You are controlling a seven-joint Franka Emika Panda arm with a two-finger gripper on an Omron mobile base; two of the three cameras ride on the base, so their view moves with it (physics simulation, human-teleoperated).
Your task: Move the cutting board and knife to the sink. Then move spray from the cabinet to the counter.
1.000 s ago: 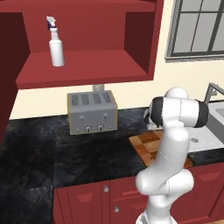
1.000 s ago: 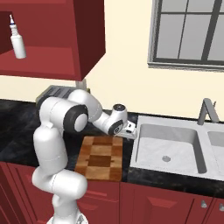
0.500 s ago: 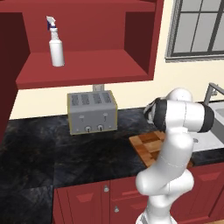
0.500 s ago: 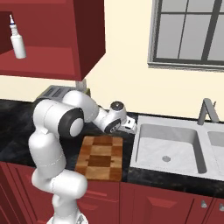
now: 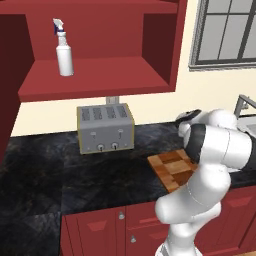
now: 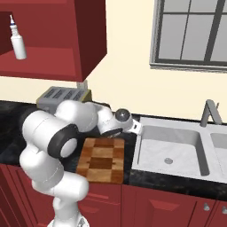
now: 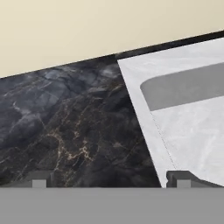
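The board (image 6: 101, 159) lay on the counter (image 6: 13, 148) at seven o'clock from the gripper (image 6: 135, 128), its fingers spread apart, empty, near the sink (image 6: 175, 153) rim.

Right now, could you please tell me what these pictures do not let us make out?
- Knife: I cannot find it; the arm covers part of the cutting board in the left base view, and part of the counter beyond it in both base views.
- Sink: cut by the right edge in the right base view, so its far basin is only partly seen.
- Tool: the hand view shows open fingertips; in the base views the wrist hides them.
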